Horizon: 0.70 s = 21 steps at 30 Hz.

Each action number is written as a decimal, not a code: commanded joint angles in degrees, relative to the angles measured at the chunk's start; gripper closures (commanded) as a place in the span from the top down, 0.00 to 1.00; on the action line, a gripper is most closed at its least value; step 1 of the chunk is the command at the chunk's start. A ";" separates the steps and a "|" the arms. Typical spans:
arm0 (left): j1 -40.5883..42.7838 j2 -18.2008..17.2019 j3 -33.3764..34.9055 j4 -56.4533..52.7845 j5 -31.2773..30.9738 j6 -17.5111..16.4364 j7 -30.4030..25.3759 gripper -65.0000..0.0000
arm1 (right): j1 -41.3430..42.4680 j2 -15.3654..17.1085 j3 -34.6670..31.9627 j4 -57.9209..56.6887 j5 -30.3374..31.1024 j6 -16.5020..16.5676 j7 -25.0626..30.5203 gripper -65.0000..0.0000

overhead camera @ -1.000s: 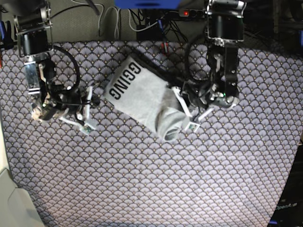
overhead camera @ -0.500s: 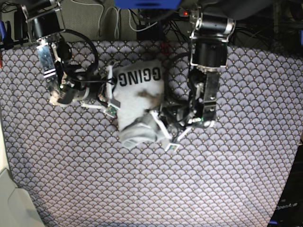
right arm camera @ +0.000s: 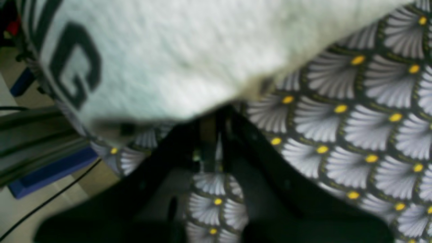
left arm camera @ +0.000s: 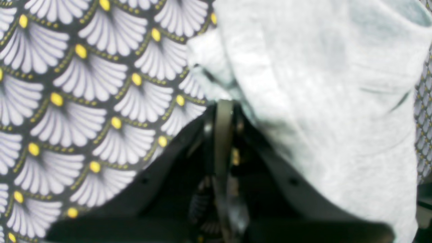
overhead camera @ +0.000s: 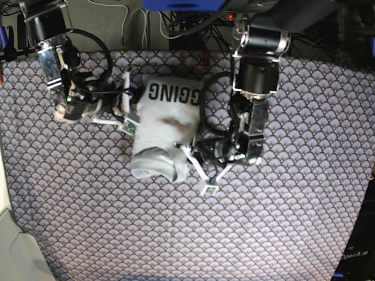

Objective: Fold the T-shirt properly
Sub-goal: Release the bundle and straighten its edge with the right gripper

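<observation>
The light grey T-shirt (overhead camera: 164,126) lies folded into a narrow block on the patterned tablecloth (overhead camera: 263,234), its black lettering (overhead camera: 174,92) at the far end and a rolled bulge at the near end. My right gripper (overhead camera: 133,112) is shut, its tips at the shirt's left edge. In the right wrist view the tips (right arm camera: 216,114) meet the shirt's (right arm camera: 175,57) raised edge. My left gripper (overhead camera: 193,159) is shut at the near right corner. The left wrist view has its tips (left arm camera: 222,106) against the fabric (left arm camera: 320,101). Whether cloth is pinched is not visible.
Cables and a power strip with a red light (overhead camera: 228,16) run behind the table's back edge. A pale surface (overhead camera: 12,246) sits at the near left corner. The right wrist view shows the table's edge with a blue bar (right arm camera: 50,168) and floor beyond.
The shirt has swung from a diagonal to nearly square with the table and shifted left. My right gripper came in to its left edge; my left arm moved left with the near end.
</observation>
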 commanded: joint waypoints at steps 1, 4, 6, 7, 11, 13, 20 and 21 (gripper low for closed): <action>-0.92 -0.26 -0.16 2.27 -0.85 -0.41 0.31 0.00 | 1.09 1.14 1.22 0.93 0.39 0.17 0.55 0.00; 1.10 -1.75 -3.86 9.74 -0.85 -0.41 4.44 0.00 | 1.89 2.11 5.44 0.93 0.39 0.17 0.55 0.00; 1.98 -2.45 -7.20 15.81 -0.50 -0.41 7.87 0.00 | 3.47 2.55 7.99 0.84 0.39 0.17 0.19 0.00; 2.42 -2.98 -8.69 18.18 -0.50 -0.41 9.10 0.00 | 4.08 3.07 8.78 0.93 0.65 0.17 0.19 0.00; 5.94 -7.29 -13.00 25.57 -0.23 -0.41 12.00 0.00 | 7.51 3.34 9.13 0.84 0.83 0.17 0.11 0.00; 8.40 -10.01 -14.93 27.68 -0.41 -0.41 12.27 0.00 | 9.71 2.37 8.87 0.49 0.74 0.17 0.11 0.00; 18.86 -16.17 -23.72 33.92 -0.76 -0.85 12.27 0.00 | 17.71 -1.23 4.39 -1.80 0.48 0.17 0.19 0.00; 19.74 -16.69 -24.60 34.44 -0.76 -0.94 12.27 0.00 | 18.50 -1.76 3.15 -2.33 0.48 0.17 0.37 0.00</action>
